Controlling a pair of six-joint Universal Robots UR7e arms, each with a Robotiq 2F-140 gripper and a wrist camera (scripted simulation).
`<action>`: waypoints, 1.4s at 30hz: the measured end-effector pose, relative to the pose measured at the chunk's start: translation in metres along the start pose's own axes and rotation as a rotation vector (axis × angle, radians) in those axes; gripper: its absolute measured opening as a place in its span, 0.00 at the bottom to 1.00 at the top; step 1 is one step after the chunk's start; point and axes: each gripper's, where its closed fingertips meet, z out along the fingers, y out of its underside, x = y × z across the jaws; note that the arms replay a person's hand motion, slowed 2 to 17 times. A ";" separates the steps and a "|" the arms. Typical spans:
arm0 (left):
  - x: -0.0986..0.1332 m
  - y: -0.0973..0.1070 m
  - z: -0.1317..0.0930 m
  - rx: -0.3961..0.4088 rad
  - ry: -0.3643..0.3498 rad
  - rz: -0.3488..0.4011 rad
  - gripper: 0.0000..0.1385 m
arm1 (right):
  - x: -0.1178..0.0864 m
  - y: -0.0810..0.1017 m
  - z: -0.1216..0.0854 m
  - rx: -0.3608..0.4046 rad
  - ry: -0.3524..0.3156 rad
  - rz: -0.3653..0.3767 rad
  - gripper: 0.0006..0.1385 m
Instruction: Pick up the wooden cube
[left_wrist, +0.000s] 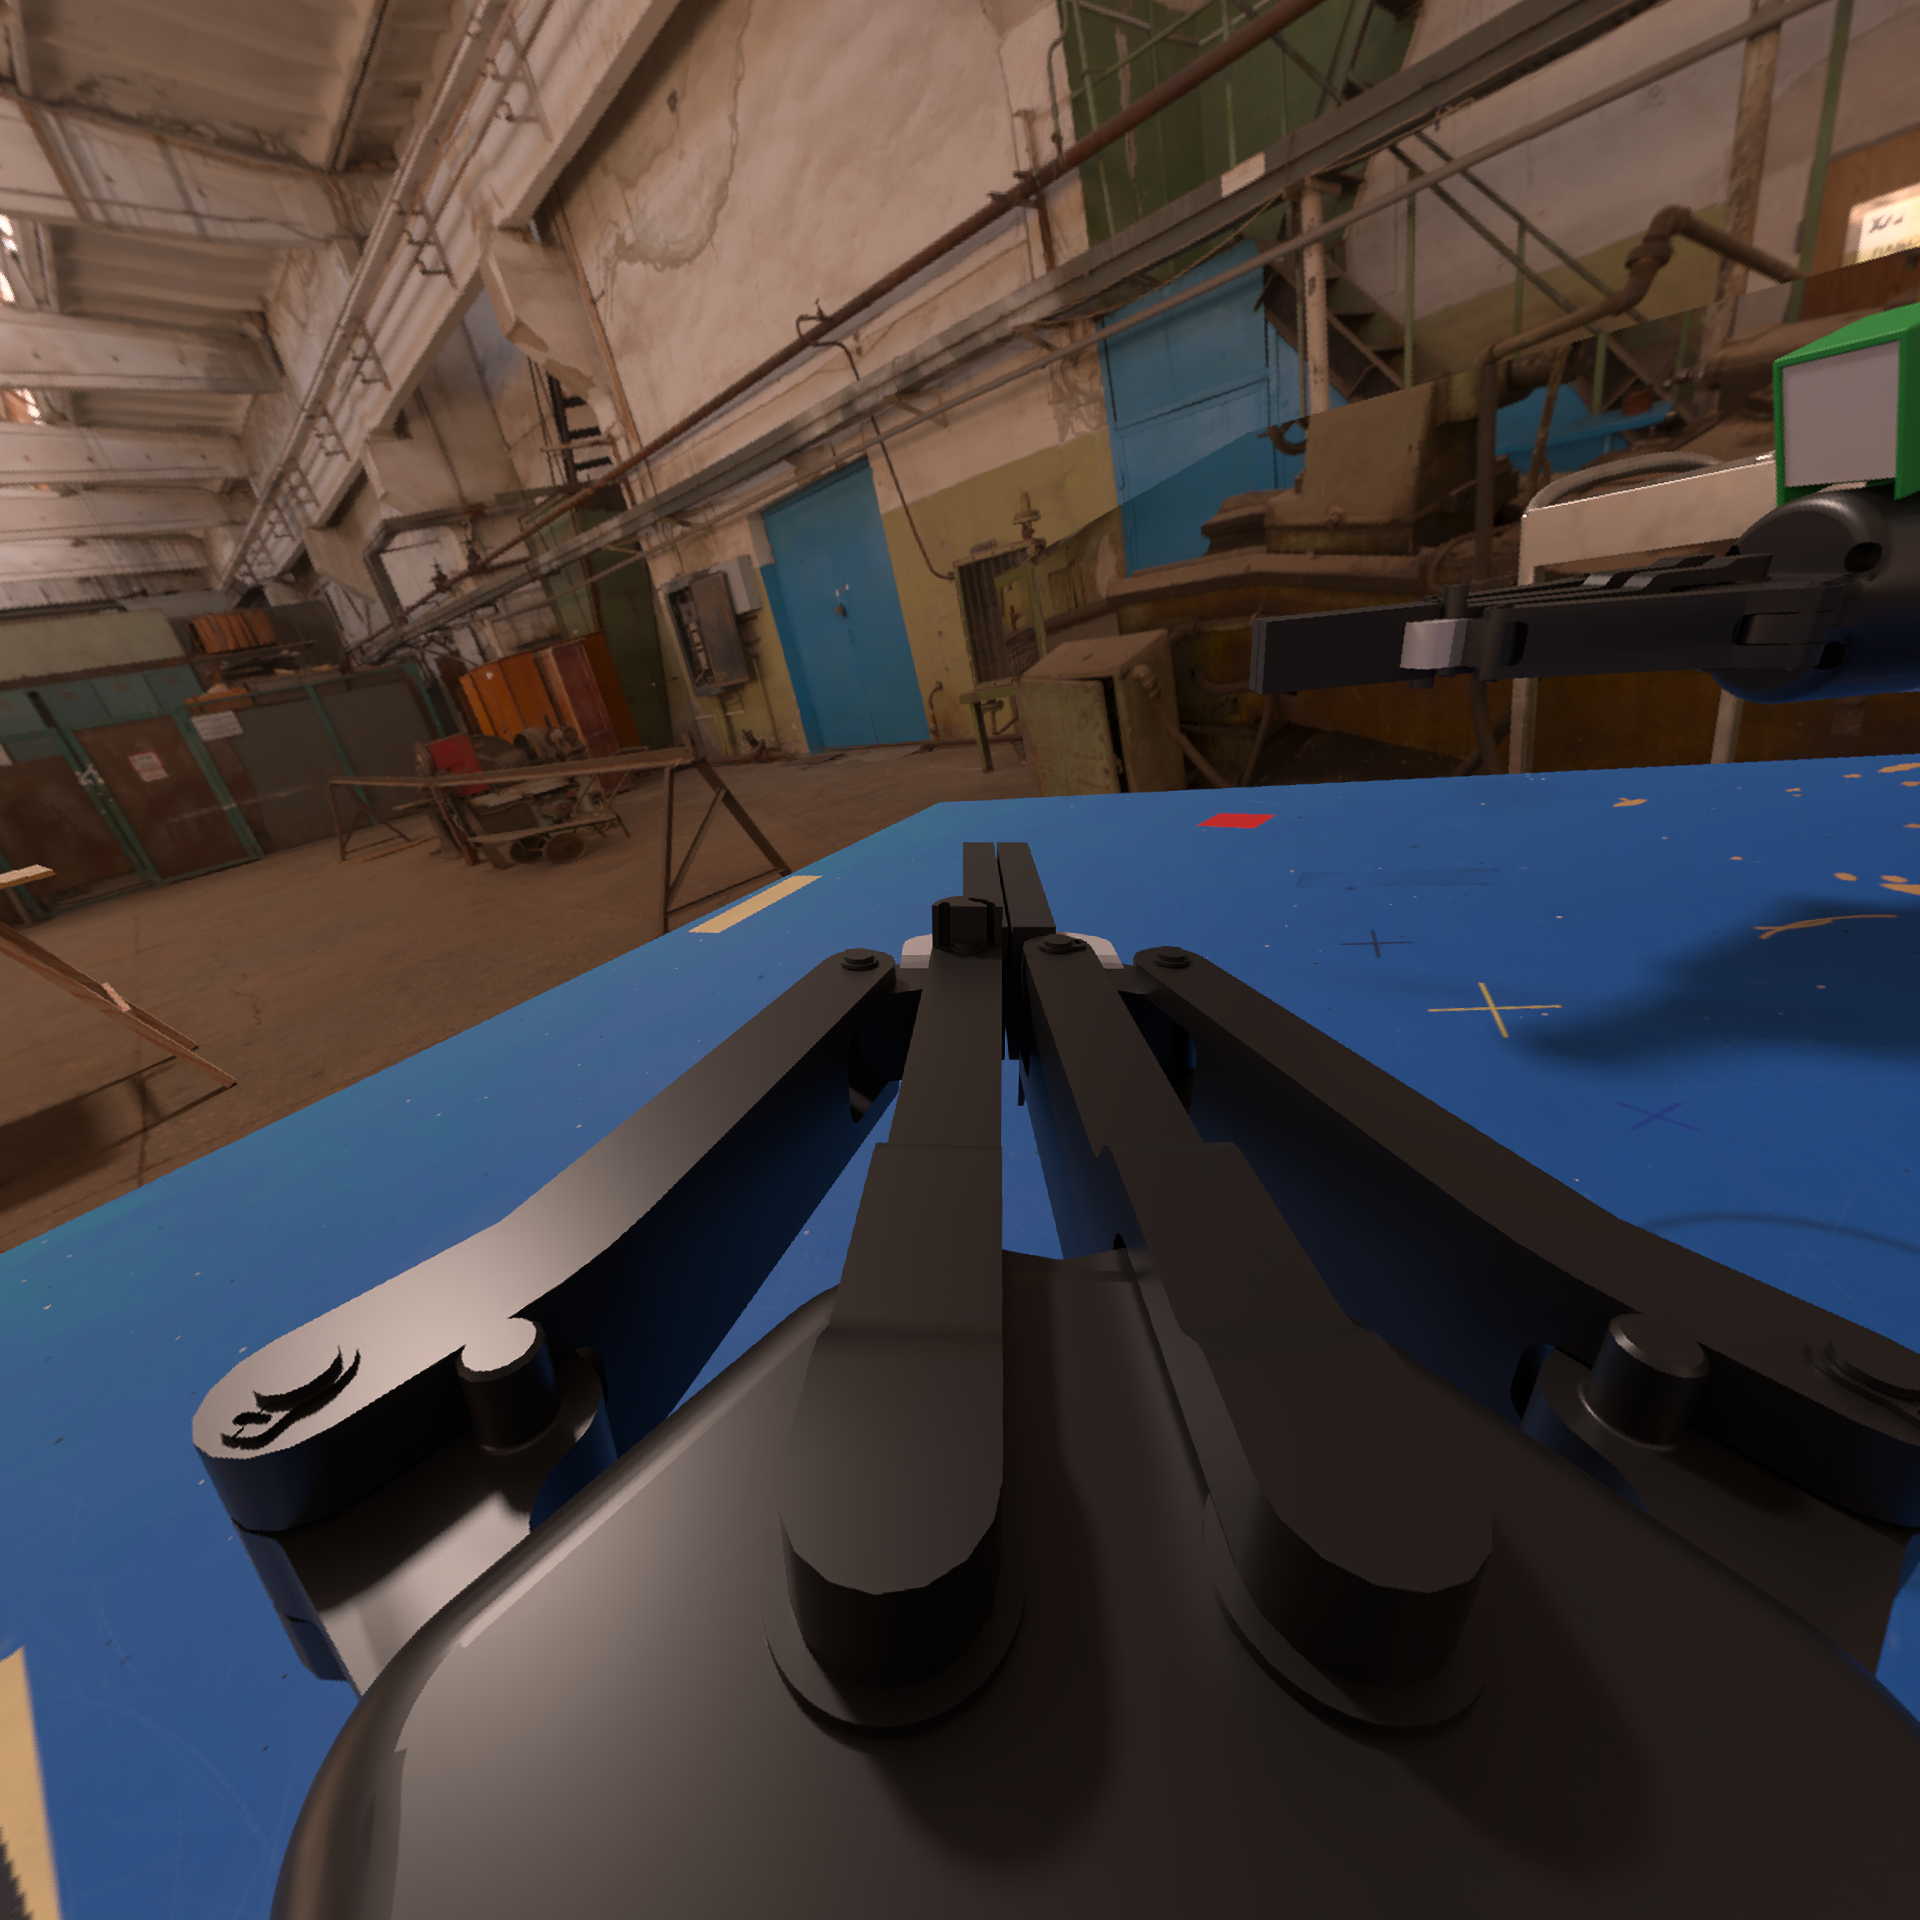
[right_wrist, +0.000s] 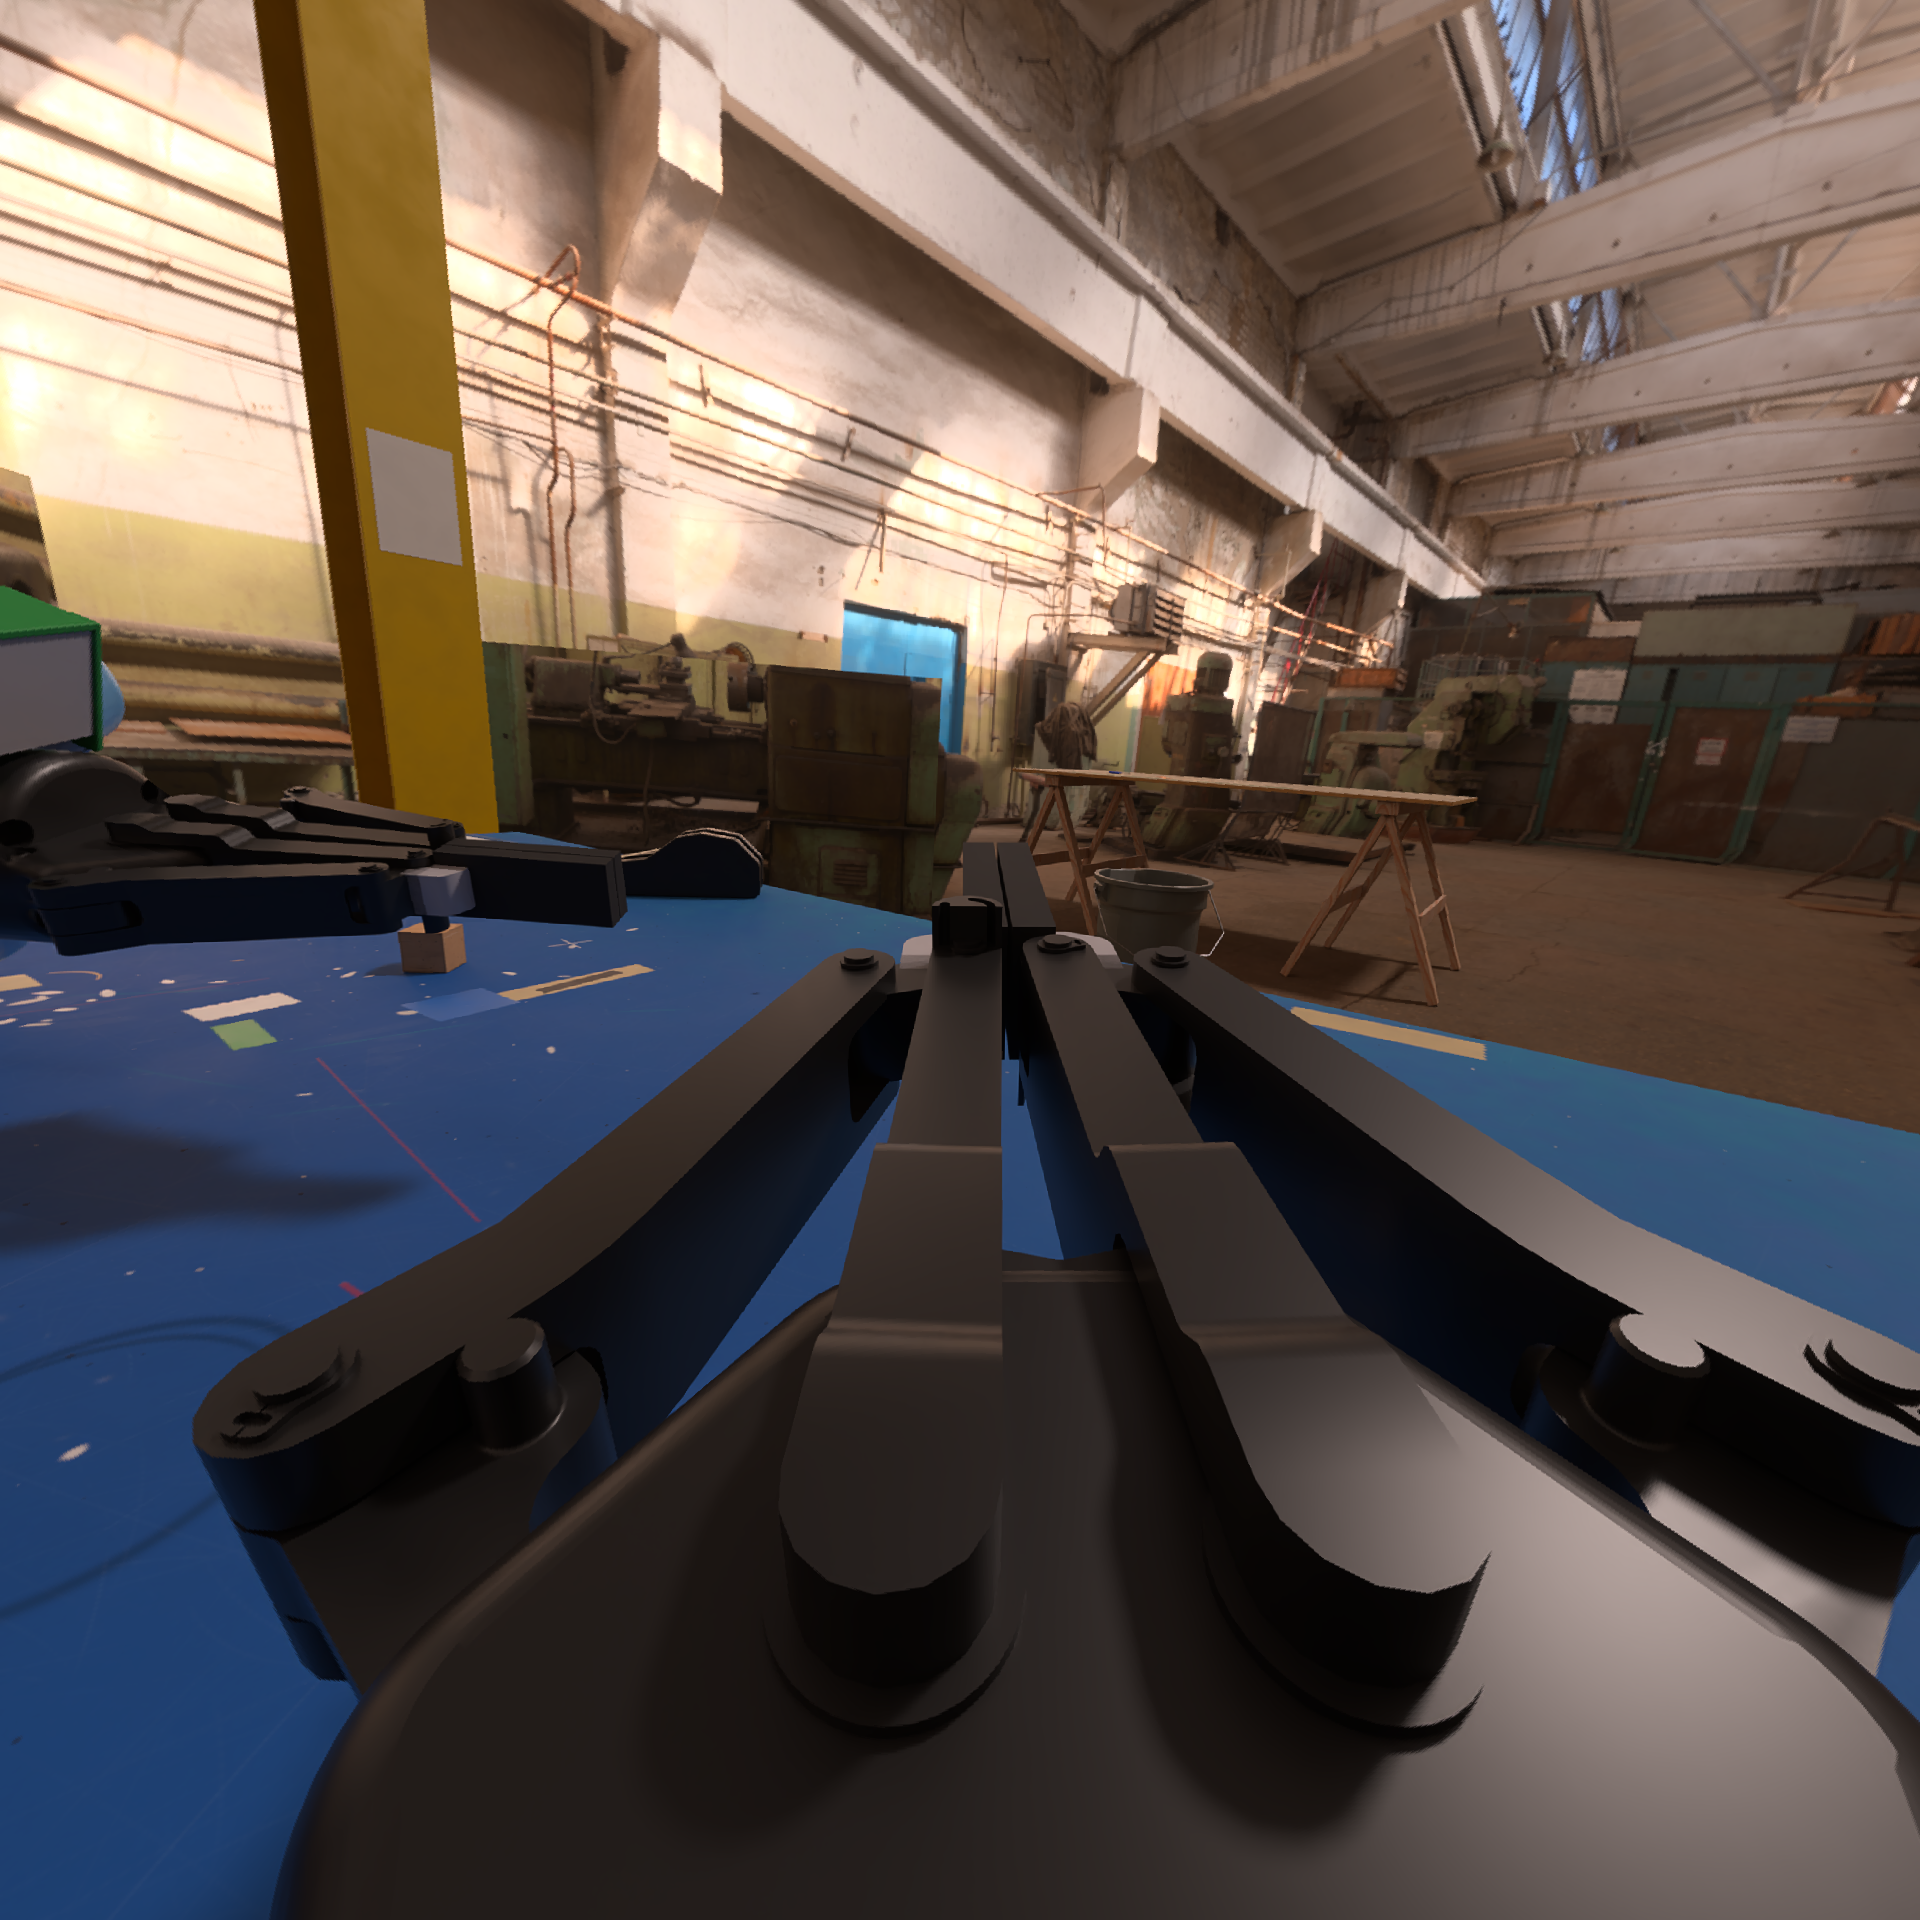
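Observation:
The wooden cube (right_wrist: 431, 948), small and light brown, stands on the blue table (right_wrist: 260, 1247) at the far left of the right wrist view. It does not show in the left wrist view. My left gripper (left_wrist: 1000, 868) is shut and empty, low over the table. It also shows in the right wrist view (right_wrist: 615, 883), side-on, where the cube sits just below its fingers and apart from them. My right gripper (right_wrist: 1000, 868) is shut and empty, far to the right of the cube. It also shows in the left wrist view (left_wrist: 1262, 652).
A yellow post (right_wrist: 364, 416) rises behind the cube. The table carries flat marks: a red patch (left_wrist: 1234, 821), a tan strip (left_wrist: 755, 904), white and green patches (right_wrist: 241, 1006). The table edge runs just beyond both grippers' fingertips. A grey bucket (right_wrist: 1153, 914) stands on the floor.

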 end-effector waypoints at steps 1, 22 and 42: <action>0.000 0.000 0.000 0.000 0.000 0.000 0.01 | 0.000 0.000 0.000 0.000 0.000 0.000 0.00; -0.001 -0.003 0.000 0.004 -0.010 -0.002 0.01 | 0.003 -0.005 0.003 0.006 0.008 -0.002 0.00; -0.003 -0.007 0.000 0.010 -0.023 -0.002 0.01 | 0.006 -0.012 0.005 0.020 0.018 -0.004 0.00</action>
